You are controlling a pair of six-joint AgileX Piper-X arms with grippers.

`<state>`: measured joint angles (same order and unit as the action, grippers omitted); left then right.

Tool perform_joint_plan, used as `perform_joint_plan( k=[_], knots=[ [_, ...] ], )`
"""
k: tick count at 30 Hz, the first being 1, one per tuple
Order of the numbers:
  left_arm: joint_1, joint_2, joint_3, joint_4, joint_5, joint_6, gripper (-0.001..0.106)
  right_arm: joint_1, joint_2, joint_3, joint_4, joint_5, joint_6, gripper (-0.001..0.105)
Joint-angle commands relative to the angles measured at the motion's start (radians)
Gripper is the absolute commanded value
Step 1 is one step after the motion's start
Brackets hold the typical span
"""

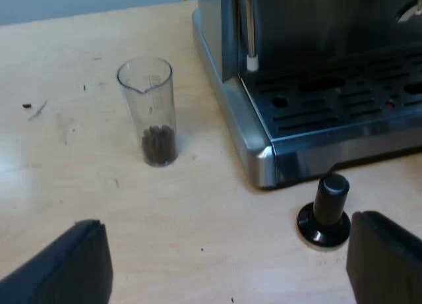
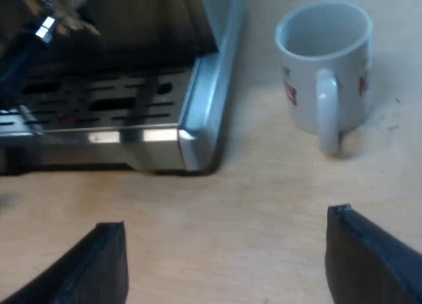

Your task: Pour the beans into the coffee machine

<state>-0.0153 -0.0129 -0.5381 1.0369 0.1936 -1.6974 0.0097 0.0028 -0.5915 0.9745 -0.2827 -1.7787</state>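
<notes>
Both grippers open wide, empty: left gripper (image 1: 227, 268) hovers over table, short of measuring glass (image 1: 150, 113); right gripper (image 2: 227, 254) near mug (image 2: 326, 66). Glass upright beside espresso machine (image 1: 264, 146), few beans (image 1: 159, 144) at bottom. Risks: off-centre finger clips tall narrow glass, topples it, beans scatter; tamper (image 1: 326, 212) close, could get bumped.

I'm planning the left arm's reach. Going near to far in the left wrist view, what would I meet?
left gripper, open → tamper with a black knob → measuring glass with beans in it. The espresso machine spans the glass's depth, so I leave it out.
</notes>
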Motion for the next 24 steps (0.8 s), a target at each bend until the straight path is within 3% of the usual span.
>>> perform_joint_plan(
  k=[1, 9, 12, 14, 24],
  knots=[
    [-0.005, -0.032, -0.014, -0.019, 0.004, -0.011, 0.082, -0.006, 0.010, -0.032, -0.014, -0.020, -0.005, 0.064],
    [-0.005, 0.054, -0.073, -0.019, -0.002, -0.030, 0.082, 0.006, 0.098, -0.110, -0.086, -0.195, -0.031, 0.064],
    [-0.005, 0.121, -0.093, -0.042, -0.002, -0.030, 0.082, 0.058, 0.144, -0.149, -0.103, -0.201, -0.118, 0.064],
    [-0.005, 0.143, -0.097, -0.064, -0.002, -0.030, 0.082, 0.088, 0.167, -0.164, -0.103, -0.201, -0.138, 0.064],
    [-0.005, 0.237, -0.103, -0.169, -0.002, -0.030, 0.082, 0.251, 0.275, -0.177, -0.203, -0.201, -0.164, 0.064]
  ],
)
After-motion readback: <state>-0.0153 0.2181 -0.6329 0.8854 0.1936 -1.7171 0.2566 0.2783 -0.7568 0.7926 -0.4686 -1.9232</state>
